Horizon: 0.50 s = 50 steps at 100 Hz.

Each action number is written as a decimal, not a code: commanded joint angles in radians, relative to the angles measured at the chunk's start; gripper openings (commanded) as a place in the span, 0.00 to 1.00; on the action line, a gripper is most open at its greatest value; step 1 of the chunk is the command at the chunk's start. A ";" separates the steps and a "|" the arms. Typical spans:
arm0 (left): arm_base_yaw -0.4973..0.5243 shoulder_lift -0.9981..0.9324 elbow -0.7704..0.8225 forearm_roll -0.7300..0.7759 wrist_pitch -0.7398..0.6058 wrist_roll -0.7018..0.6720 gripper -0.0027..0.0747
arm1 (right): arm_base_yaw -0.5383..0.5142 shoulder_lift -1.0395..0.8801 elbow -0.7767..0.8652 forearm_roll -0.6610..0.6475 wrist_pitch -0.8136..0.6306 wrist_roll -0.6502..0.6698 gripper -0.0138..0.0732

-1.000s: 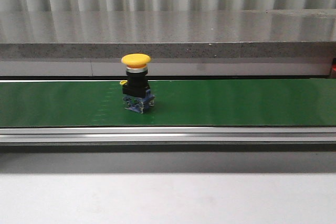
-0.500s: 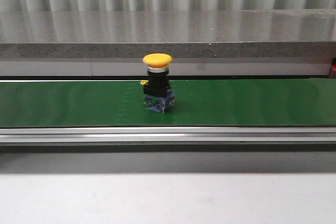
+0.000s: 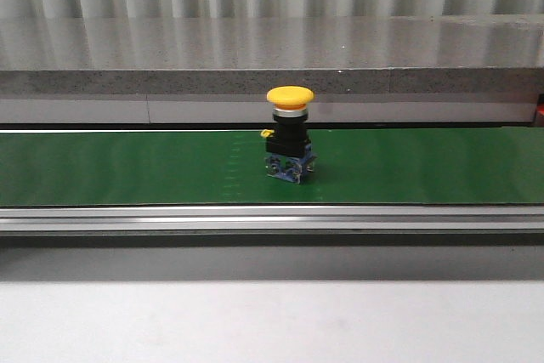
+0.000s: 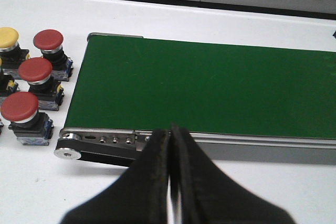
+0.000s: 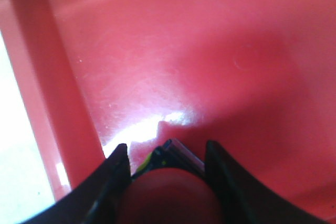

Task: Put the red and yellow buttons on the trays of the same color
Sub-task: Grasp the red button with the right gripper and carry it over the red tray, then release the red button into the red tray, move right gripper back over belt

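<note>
— Clearance is what matters: the right gripper [image 5: 164, 174] pinches a red button [image 5: 170, 195] directly above the red tray [image 5: 210, 66] floor, inside its rim.
— Its axis?
— Cap toward the wrist, base toward the tray, I judge.
— The other arm?
— The left gripper [image 4: 170, 145] is pressed together, empty, beside the green belt [image 4: 210, 87]. A yellow button [image 3: 289, 133] stands upright on it.

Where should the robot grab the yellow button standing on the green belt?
Probably from above, closing on the black body just under the cap of the yellow button. It stands upright on the green belt, and the wide mushroom cap overhangs the narrower body, giving the fingers a ledge.
</note>
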 commanded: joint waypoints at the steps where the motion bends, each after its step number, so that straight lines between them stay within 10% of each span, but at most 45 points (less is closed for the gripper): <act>1: -0.006 0.004 -0.026 -0.014 -0.072 0.002 0.01 | -0.006 -0.048 -0.030 0.008 -0.034 0.003 0.38; 27: -0.006 0.004 -0.026 -0.014 -0.072 0.002 0.01 | -0.012 -0.062 -0.030 0.008 -0.026 0.003 0.83; 50: -0.006 0.004 -0.026 -0.014 -0.072 0.002 0.01 | -0.012 -0.142 -0.030 0.008 -0.017 0.003 0.86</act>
